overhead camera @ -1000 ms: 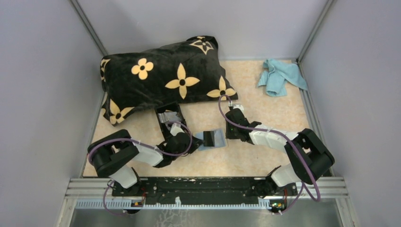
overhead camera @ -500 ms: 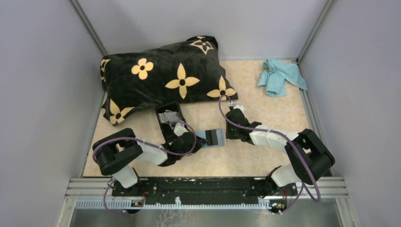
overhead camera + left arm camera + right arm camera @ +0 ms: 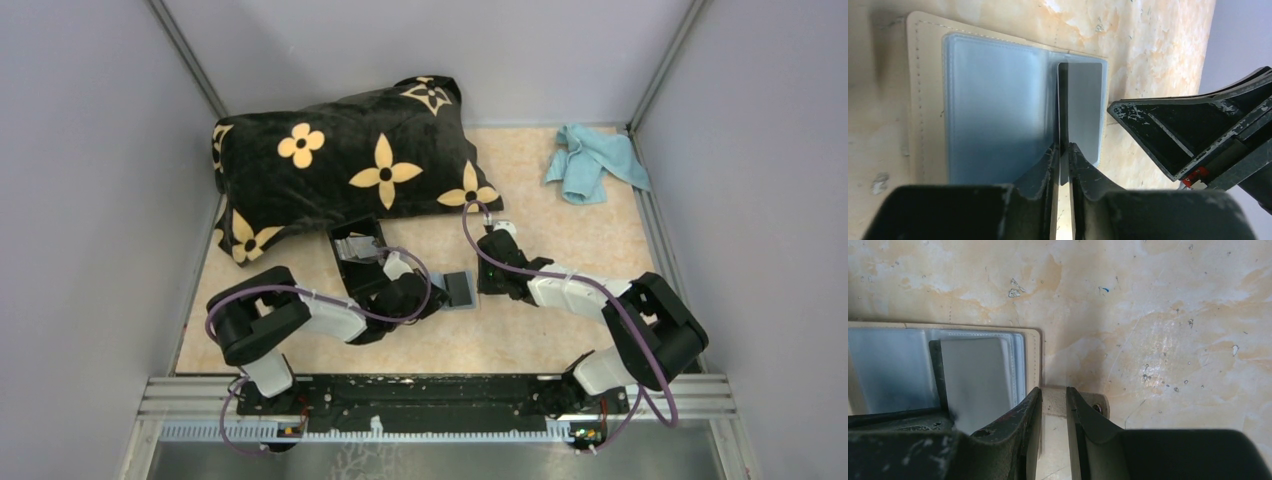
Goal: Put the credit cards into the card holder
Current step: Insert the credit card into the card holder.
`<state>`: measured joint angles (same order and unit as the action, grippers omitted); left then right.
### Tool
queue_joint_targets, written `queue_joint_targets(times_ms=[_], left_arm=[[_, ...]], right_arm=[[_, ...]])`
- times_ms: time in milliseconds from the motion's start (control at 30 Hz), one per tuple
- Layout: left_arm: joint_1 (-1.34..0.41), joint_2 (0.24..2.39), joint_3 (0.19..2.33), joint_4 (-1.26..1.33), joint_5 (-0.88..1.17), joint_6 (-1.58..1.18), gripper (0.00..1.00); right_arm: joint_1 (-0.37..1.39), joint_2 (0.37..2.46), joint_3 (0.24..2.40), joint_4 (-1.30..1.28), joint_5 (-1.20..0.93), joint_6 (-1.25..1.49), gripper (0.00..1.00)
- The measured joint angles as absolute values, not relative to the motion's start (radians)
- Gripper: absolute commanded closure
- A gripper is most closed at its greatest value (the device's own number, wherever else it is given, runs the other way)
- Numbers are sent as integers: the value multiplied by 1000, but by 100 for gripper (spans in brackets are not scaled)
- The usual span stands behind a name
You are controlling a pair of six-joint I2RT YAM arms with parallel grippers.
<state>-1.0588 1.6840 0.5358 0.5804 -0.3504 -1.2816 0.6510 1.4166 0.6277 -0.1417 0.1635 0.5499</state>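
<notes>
Thin grey plastic card, dark-striped, partway inside glossy clear sleeve of beige stitched card holder on mottled table; pinched by left fingers; holder's tab under parted right fingers; pushed deeper than a second ago.

Words: none can be read anywhere.
Numbers: none can be read.
Grey card: plain face, no letters show.
Card holder: no brand name to read.
Pillow: far left, only yellow flower shapes, not letters.
</notes>
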Motion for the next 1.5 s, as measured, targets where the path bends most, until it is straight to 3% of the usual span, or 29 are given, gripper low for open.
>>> queue_joint_targets(times_ms=[100,267,633,800,933,1000,1267,1500], left_arm=[[-1059,1696,555,579,-335,-1262,58],[-1059,1687,566,579,-325,-1248,45],[-1061,1555,566,406,-395,-1180,43],[-1062,1522,566,364,-437,-1147,54],[-1066,1523,574,322,-469,-1118,87],[-1065,1531,592,299,-487,-1097,93],[-1065,1602,729,221,-521,-982,100],[-1065,1671,791,160,-523,-931,100]], right_arm=[[651,1417,628,-142,163,550,75],[650,1417,628,-142,162,548,75],[649,1415,628,-142,159,542,75],[649,1414,628,-143,158,539,75],[649,1414,628,-143,157,535,75],[649,1414,628,-143,157,534,75],[649,1414,628,-143,157,533,75],[649,1414,628,-143,156,533,75]])
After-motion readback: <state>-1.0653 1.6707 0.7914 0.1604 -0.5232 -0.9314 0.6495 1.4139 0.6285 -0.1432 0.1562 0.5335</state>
